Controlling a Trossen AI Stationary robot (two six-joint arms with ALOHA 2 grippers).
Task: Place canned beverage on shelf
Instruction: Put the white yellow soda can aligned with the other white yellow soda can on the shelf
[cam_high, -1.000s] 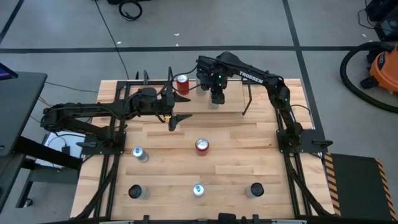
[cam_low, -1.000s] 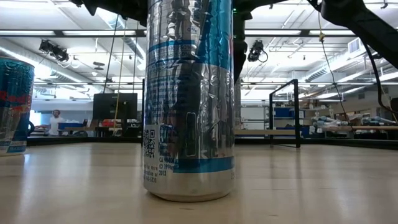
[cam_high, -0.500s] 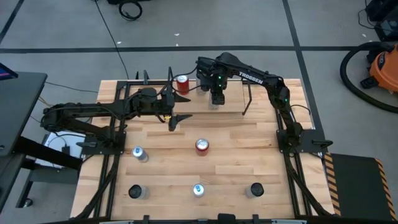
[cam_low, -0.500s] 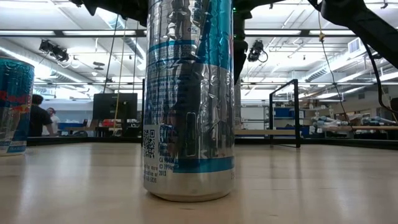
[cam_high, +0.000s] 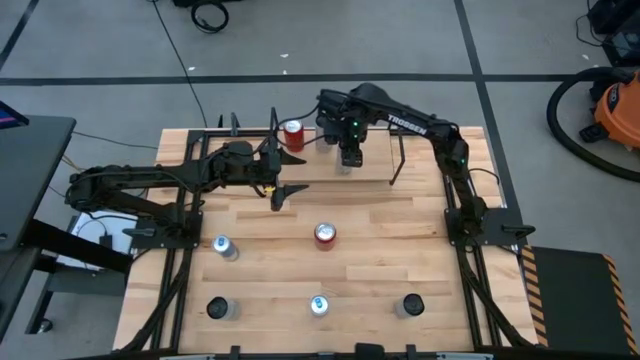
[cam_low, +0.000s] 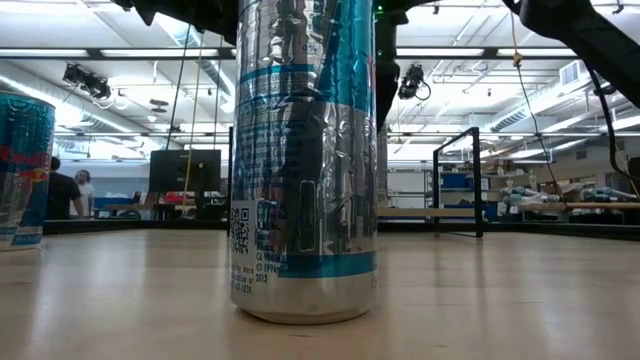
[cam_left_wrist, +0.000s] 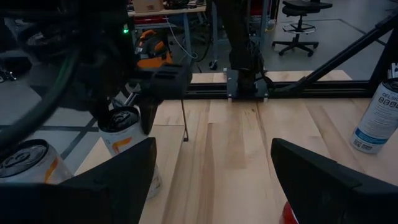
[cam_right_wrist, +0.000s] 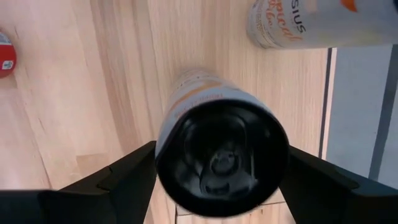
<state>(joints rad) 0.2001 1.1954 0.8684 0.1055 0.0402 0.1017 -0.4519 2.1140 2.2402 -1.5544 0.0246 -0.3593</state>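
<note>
A: Standing upright on the shelf board, the can sits right between the right gripper's fingers, its long axis running up toward the wrist.

B: Clamped?

A: They're spread either side; contact I can't tell. The left gripper waits over the desk, fingers apart.

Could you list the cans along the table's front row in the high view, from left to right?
Dark-topped can → blue-and-silver can → second dark-topped can.
</note>
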